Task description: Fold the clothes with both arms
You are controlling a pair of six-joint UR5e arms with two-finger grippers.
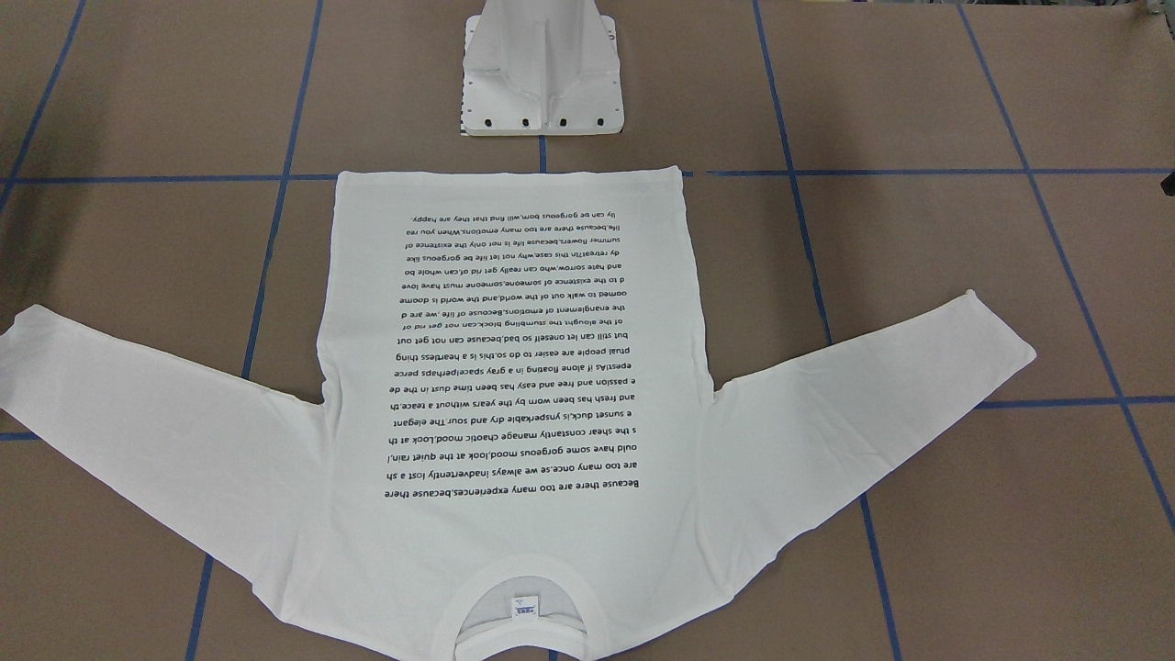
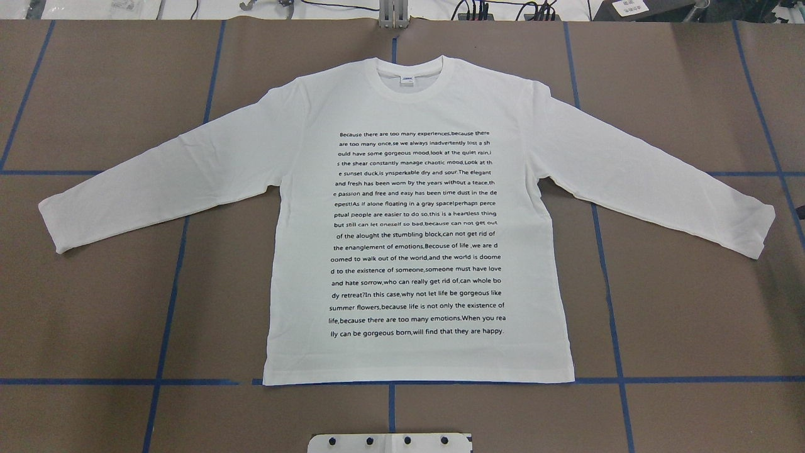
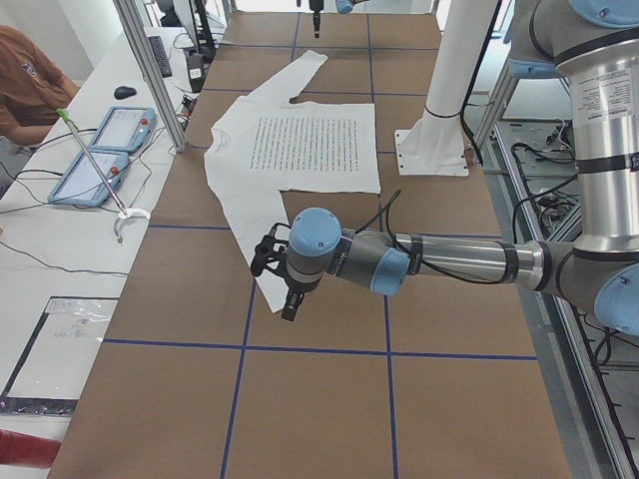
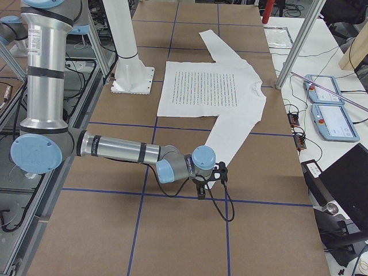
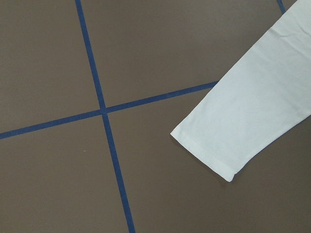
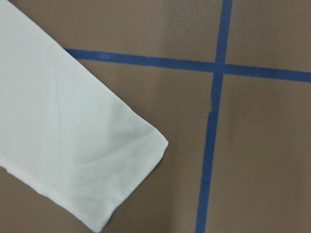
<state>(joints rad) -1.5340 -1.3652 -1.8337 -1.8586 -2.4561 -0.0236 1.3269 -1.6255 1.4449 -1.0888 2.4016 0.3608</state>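
The white long-sleeved T-shirt (image 2: 415,207) lies flat on the brown table, text side up, both sleeves spread out, collar (image 2: 409,74) away from the robot. It also shows in the front-facing view (image 1: 514,395). My left gripper (image 3: 290,297) hangs over the end of the shirt's near sleeve in the left view. Its wrist view shows that cuff (image 5: 214,145) and no fingers. My right gripper (image 4: 202,190) hangs by the other cuff (image 6: 121,160). Both grippers are open.
The white pedestal base (image 1: 543,78) stands just behind the shirt's hem. Blue tape lines (image 2: 604,251) cross the table. A side bench with two tablets (image 3: 105,150) and a seated person (image 3: 25,85) flanks the table. Aluminium posts (image 4: 296,43) stand at the far edge.
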